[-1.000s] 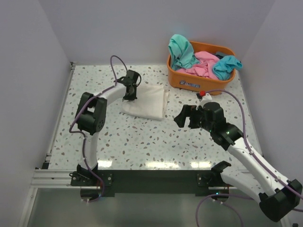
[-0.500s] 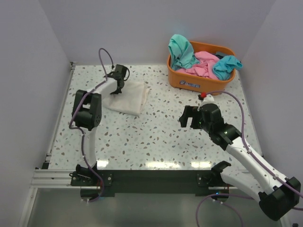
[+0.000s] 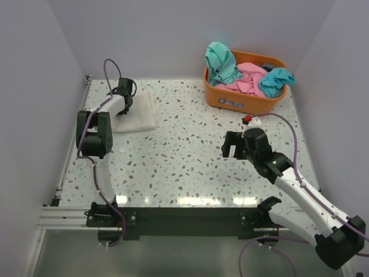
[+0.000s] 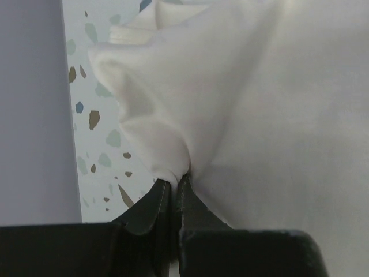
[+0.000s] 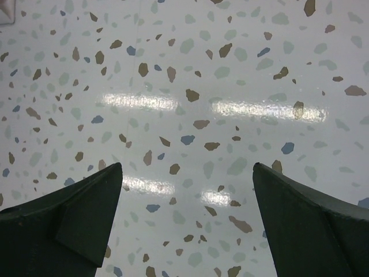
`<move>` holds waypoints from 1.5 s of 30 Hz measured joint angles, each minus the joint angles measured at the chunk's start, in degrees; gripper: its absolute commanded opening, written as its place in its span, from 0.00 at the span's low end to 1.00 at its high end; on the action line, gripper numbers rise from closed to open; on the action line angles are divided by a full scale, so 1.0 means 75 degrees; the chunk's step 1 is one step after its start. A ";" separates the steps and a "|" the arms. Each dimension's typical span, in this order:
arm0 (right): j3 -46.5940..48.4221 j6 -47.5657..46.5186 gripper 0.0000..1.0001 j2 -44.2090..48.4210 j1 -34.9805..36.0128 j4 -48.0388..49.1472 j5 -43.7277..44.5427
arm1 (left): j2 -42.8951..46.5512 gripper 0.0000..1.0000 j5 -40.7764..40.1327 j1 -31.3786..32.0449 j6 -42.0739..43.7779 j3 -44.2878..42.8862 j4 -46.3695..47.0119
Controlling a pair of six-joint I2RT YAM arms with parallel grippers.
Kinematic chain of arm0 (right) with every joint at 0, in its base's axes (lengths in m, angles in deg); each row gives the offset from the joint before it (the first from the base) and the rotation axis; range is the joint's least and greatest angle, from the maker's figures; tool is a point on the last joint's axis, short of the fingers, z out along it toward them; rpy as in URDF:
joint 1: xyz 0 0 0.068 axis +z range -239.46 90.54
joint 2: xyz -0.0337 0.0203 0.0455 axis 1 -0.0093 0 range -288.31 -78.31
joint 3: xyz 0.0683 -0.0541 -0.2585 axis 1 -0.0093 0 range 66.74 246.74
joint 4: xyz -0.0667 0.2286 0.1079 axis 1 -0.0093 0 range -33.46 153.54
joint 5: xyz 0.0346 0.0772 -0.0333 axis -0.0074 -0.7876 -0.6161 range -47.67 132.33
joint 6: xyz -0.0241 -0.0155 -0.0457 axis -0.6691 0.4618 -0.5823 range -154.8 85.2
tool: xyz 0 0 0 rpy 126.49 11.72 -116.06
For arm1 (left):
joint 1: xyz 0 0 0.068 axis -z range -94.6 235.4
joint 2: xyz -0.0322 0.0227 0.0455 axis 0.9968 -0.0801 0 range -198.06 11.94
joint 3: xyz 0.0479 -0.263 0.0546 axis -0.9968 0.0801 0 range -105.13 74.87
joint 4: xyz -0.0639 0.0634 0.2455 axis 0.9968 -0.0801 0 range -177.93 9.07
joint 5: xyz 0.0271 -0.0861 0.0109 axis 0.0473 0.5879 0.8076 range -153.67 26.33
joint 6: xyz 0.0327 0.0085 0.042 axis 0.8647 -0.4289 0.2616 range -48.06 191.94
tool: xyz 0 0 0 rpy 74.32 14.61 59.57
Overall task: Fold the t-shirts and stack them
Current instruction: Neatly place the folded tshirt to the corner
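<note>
**Item 1: left gripper (image 3: 125, 92).** Its 2 fingers (image 4: 147, 208) are clenched tip to tip on a small pinch of cloth. No gap shows between the tips.

**Item 2: cream-white t-shirt (image 3: 139, 115).** It is folded into a flat, roughly square pad on the table (image 3: 184, 156). The pinch sits at the pad's far left edge, and the rest of the pad lies on the near right side of the left fingers. In the left wrist view the cloth gathers into a puckered ridge straight out from the fingertips. From there it spreads smooth beyond them and to their right, filling most of that view. To the left of the fingers there is a narrow strip of speckled table, then the grey side wall (image 4: 31, 104).

**Item 3: right gripper (image 3: 230, 145).** Its 2 fingers (image 5: 81, 225) are spread wide and released, with nothing between them. Only bare speckled table with light glare shows in the gap. The cream-white t-shirt lies well apart from these fingers, far to their left.

**Item 4: orange basket (image 3: 230, 99).** It stands beyond the right fingers, near them but apart.

**Item 5: basket contents.** These are heaped and unfolded.
- 1 teal t-shirt (image 3: 219, 60) drapes over the far left rim.
- 1 pink t-shirt (image 3: 248, 76) lies in the middle.
- 1 second teal piece (image 3: 275, 81) lies at the right end.
- None of them touches either pair of fingers.
</note>
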 measured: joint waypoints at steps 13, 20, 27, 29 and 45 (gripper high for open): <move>-0.0332 -0.0111 0.99 0.0527 0.0000 -0.0044 -0.0303 | 0.1807 0.00 -0.0801 -0.0003 0.0568 0.3477 0.0510; -0.0527 -0.0172 0.99 0.0472 -0.0009 0.0073 -0.0662 | 0.1953 0.00 -0.1903 -0.0239 0.0635 0.4068 0.0466; -0.0527 -0.0201 0.99 0.0408 -0.0009 0.0143 -0.0714 | 0.1702 0.00 -0.3159 -0.0743 0.1679 0.4293 0.1938; -0.0527 -0.0213 0.99 0.0411 -0.0012 0.0143 -0.0685 | 0.1451 0.00 -0.3258 -0.0886 0.1955 0.4226 0.2355; -0.0527 -0.0289 0.99 0.0399 -0.0023 0.0157 -0.0664 | 0.0994 1.00 -0.3427 -0.1061 0.2728 0.2970 0.3570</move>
